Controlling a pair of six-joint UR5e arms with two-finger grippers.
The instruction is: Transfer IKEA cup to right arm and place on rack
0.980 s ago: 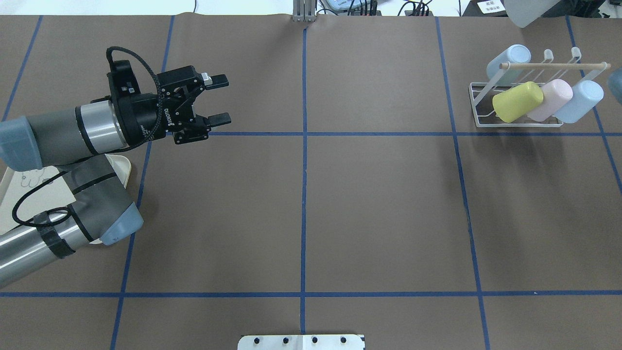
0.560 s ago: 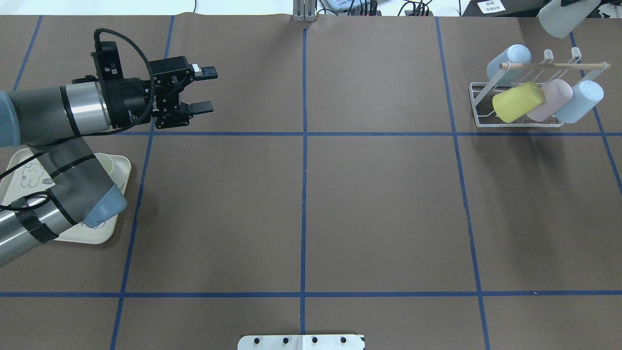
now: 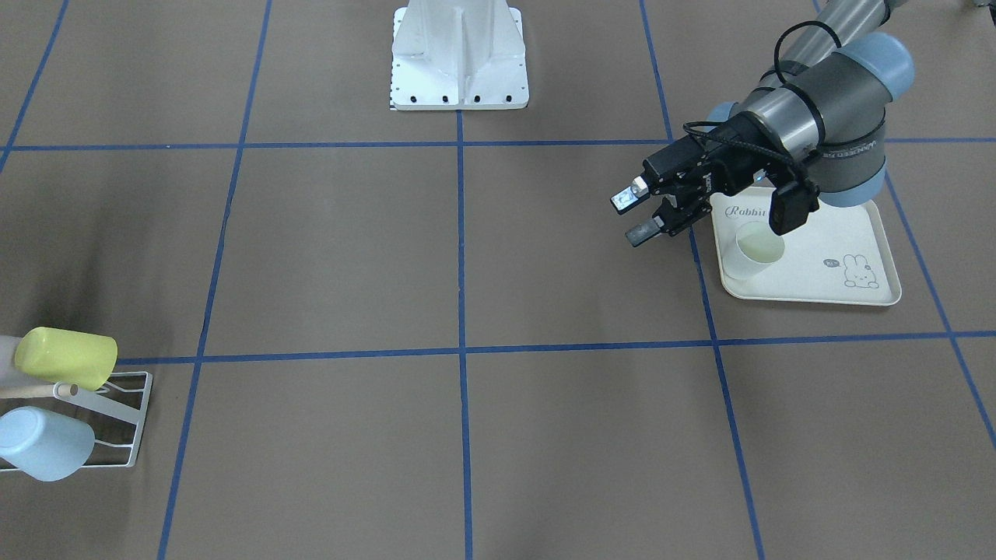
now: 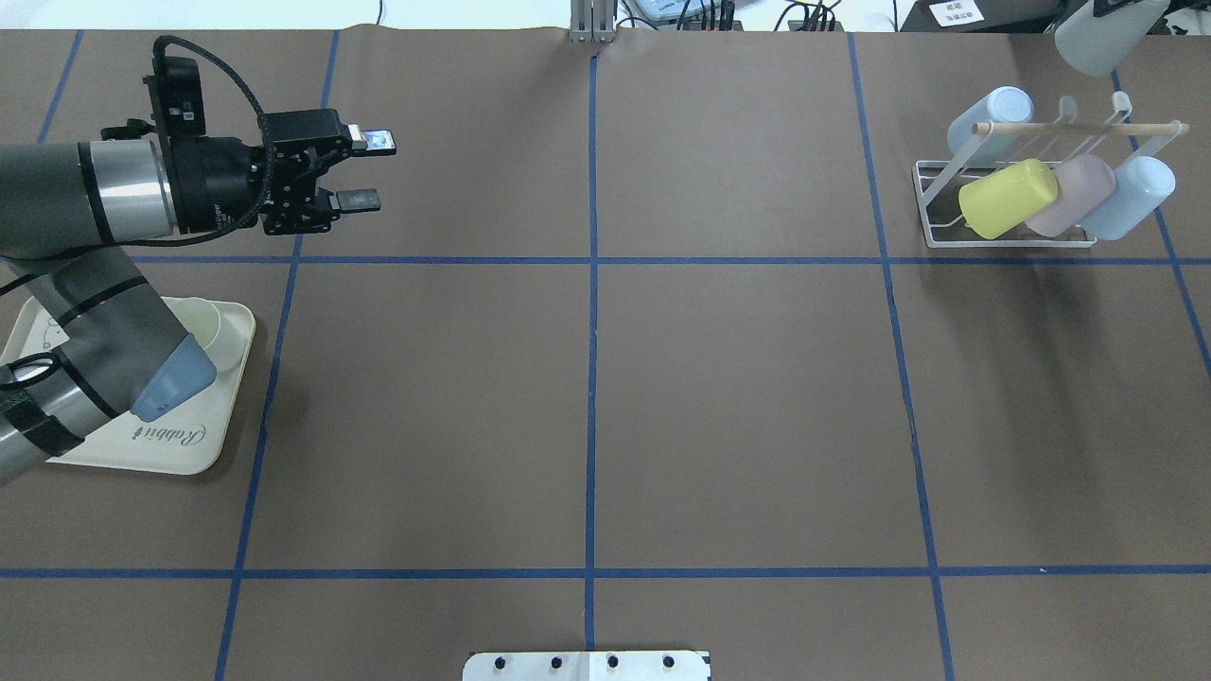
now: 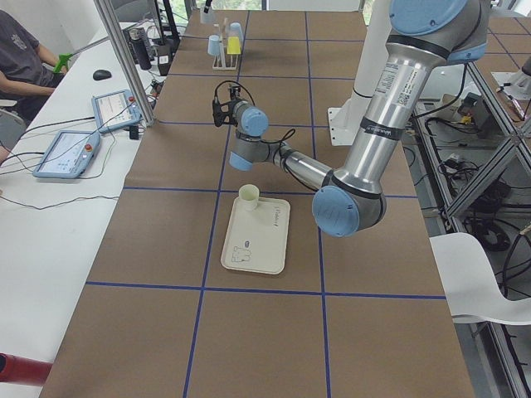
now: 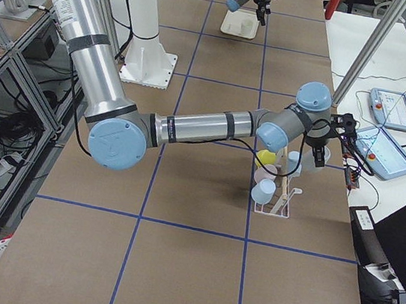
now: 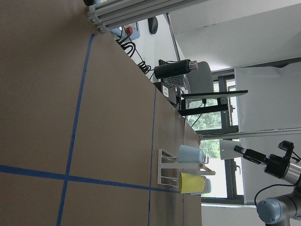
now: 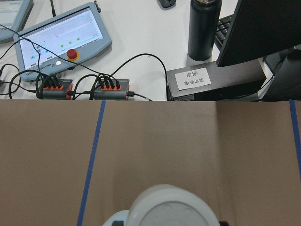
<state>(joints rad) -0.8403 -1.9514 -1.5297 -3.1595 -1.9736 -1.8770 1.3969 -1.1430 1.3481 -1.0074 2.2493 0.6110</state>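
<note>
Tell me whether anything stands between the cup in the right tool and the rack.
Nothing visible does. The cup hangs in the right tool just past the far side of the rack, with only air between. Two back prongs look free.

We see the brown table under bright, even overhead light. Soft, blurry shadows spread beside the rack and the tray. The left wrist view burns out around the window. In the right wrist view the pale cup sits out of focus.
</note>
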